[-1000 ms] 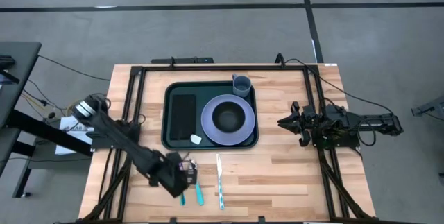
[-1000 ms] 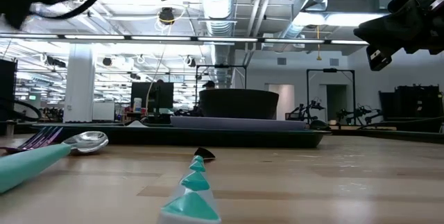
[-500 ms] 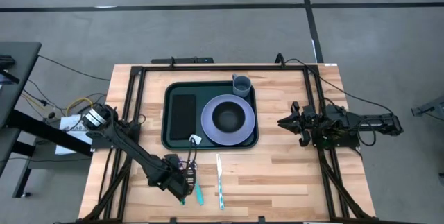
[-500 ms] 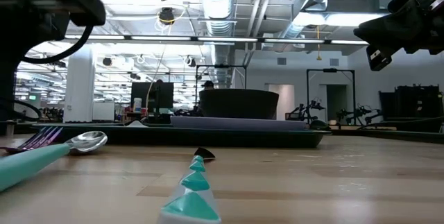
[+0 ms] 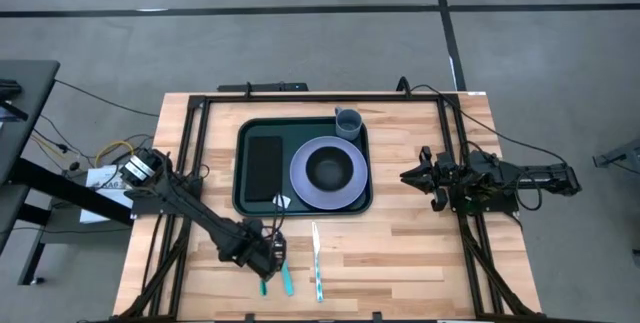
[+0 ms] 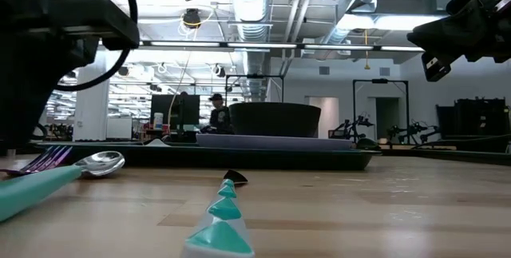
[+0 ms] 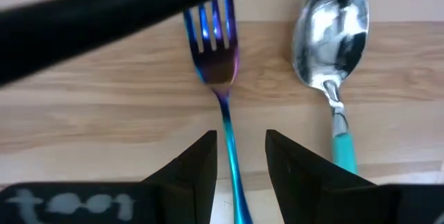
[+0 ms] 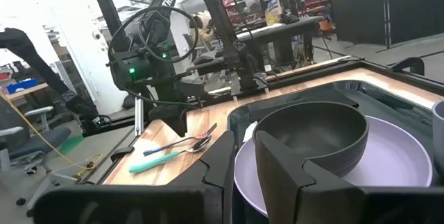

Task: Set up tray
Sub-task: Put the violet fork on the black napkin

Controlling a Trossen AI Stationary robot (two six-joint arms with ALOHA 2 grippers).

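Observation:
The dark green tray (image 5: 243, 199) lies at the table's middle and holds a black napkin (image 5: 264, 163), a lilac plate (image 5: 345, 195) with a dark bowl (image 5: 327, 168), and a grey cup (image 5: 348, 121). A fork (image 7: 215, 37) with blue-purple tines and a teal-handled spoon (image 7: 331, 37) lie side by side on the wood near the front edge. My left gripper (image 7: 241, 161) is open, just above the fork, one finger on either side of its handle. My right gripper (image 5: 408, 176) hangs above the table right of the tray, its fingers a narrow gap apart and empty.
A knife (image 5: 317, 261) with a teal handle lies on the wood right of the spoon. A small white thing (image 5: 283, 201) lies at the tray's near edge. A black frame (image 5: 200, 113) runs around the table. A person (image 6: 215, 114) stands far off in the room.
My left gripper has gone down and a little toward the tray, onto the fork. The fork, the spoon and the knife lie where they were.

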